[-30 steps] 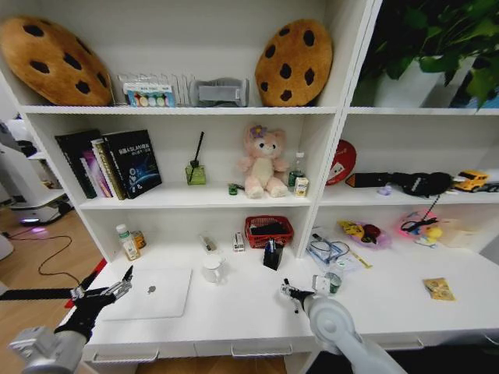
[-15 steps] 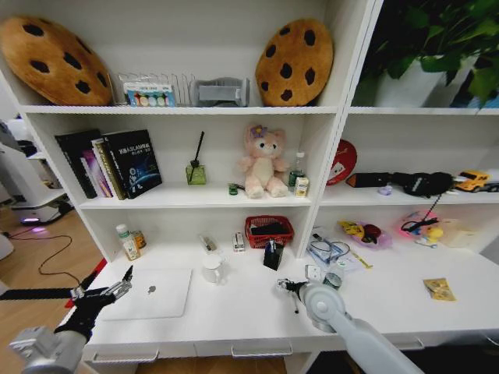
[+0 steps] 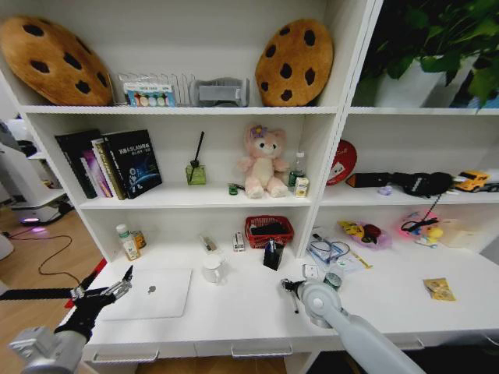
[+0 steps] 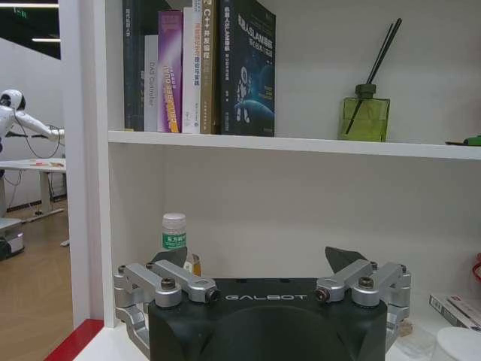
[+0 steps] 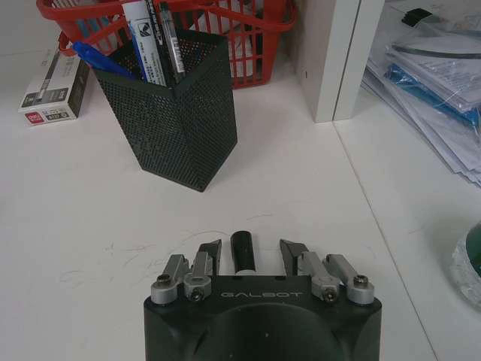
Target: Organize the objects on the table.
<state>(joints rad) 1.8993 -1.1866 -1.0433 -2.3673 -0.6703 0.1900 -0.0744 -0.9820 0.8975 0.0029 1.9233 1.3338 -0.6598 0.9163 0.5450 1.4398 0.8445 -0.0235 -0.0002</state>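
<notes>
Head view: right gripper [image 3: 290, 287] sits low over the table [image 3: 249, 312], front-centre, over a dark pen [image 3: 295, 300] lying on the white top. Pen holder [image 3: 273, 255] stands further back, near the red basket [image 3: 269, 230]. Left gripper [image 3: 117, 290] hangs idle at the left edge, beside the laptop [image 3: 154, 293]. Mug [image 3: 212, 269] stands between laptop and holder, off the right arm's line.

Right wrist view: right gripper [image 5: 250, 251] has jaws spread wide, the pen [image 5: 242, 251] between them, neither finger touching it. My read: grasp stage, pen not yet picked. Next move calls for closing squarely on the barrel, lifting, then dropping it upright into the mesh pen holder [image 5: 169, 105], already stocked with pens. Bare tabletop lies between gripper and holder; the shelf upright [image 5: 338, 60] and the stack of plastic sleeves [image 5: 436, 83] crowd one side.

Left wrist view: left gripper [image 4: 263, 289] is open wide, holding nothing, facing the shelf back wall and a small bottle [image 4: 173, 232].
</notes>
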